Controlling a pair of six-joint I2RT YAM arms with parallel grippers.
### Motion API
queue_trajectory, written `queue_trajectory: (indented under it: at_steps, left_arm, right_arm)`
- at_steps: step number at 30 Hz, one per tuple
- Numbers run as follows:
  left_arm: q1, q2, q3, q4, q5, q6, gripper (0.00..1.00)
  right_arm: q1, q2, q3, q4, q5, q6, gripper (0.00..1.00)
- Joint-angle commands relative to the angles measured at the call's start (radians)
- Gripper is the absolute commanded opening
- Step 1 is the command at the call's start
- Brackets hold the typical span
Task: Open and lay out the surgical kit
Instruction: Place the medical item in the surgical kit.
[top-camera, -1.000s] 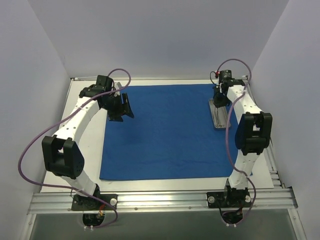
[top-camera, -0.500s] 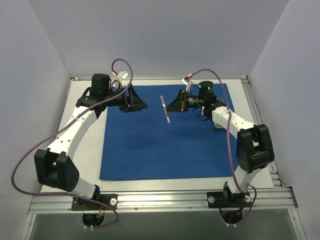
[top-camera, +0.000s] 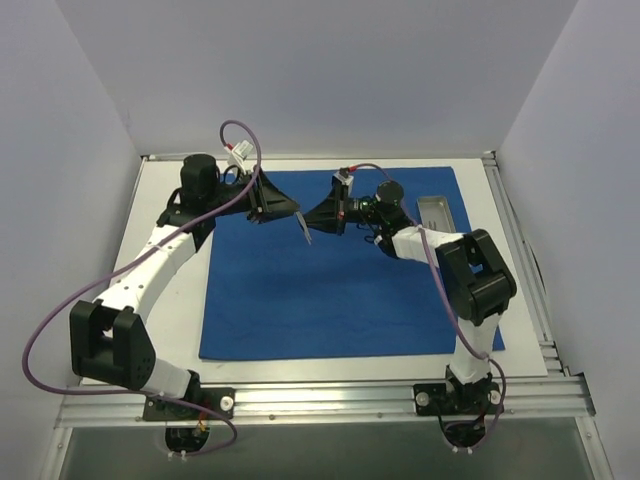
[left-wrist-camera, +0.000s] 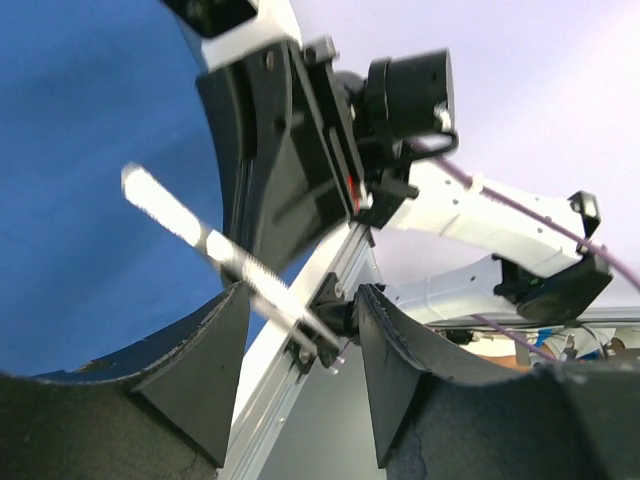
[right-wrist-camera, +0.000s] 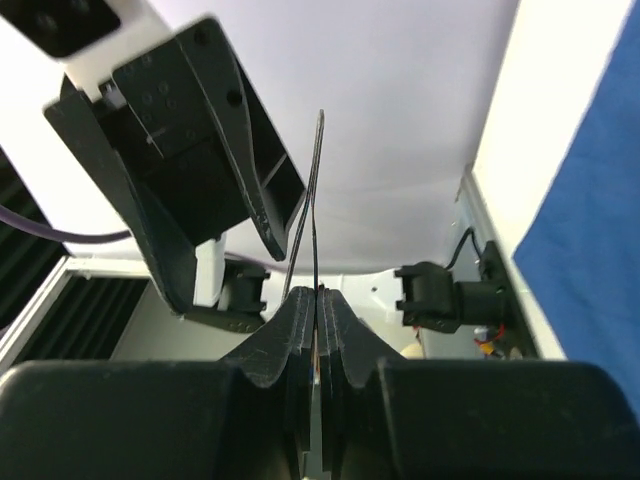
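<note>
Swung left, the right end effector clamps the tweezers, tip inside the half-open left end effector.

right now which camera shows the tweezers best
The right wrist view: the tweezers stand sharp against the pale wall, both blades visible, clamped in the right gripper. The left wrist view shows them blurred; the top view only a thin sliver.

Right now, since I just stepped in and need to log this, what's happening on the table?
The right gripper is shut on thin silver tweezers, holding them up over the spread blue cloth. The left gripper faces it, jaws open, the tweezers' free end between its fingers, not gripped. Looks like a handover between arms.
</note>
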Motion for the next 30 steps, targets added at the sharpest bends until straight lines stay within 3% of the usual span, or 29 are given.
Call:
queue_trajectory:
  at_steps: [1, 5, 9, 14, 21, 30]
  left_arm:
    - [-0.002, -0.041, 0.001, 0.111, -0.005, -0.049, 0.56]
    - [0.0, -0.03, -0.03, 0.148, -0.015, -0.095, 0.54]
    - [0.011, -0.019, -0.031, 0.102, -0.065, -0.103, 0.44]
    - [0.012, -0.068, 0.013, -0.086, -0.14, -0.015, 0.44]
    - [0.012, -0.059, 0.001, -0.078, -0.15, -0.037, 0.5]
    - [-0.012, -0.01, 0.027, 0.041, -0.114, -0.101, 0.49]
  right_arm:
    - [0.027, -0.042, 0.053, 0.795, -0.038, 0.067, 0.0]
    - [0.031, -0.059, 0.041, 0.743, -0.047, 0.022, 0.0]
    - [0.034, -0.066, 0.038, 0.699, -0.059, -0.005, 0.0]
    - [0.034, -0.121, 0.028, 0.539, -0.075, -0.161, 0.0]
    - [0.039, -0.183, 0.019, 0.249, -0.075, -0.372, 0.0]
    - [0.063, -0.139, 0.035, 0.381, -0.075, -0.279, 0.0]
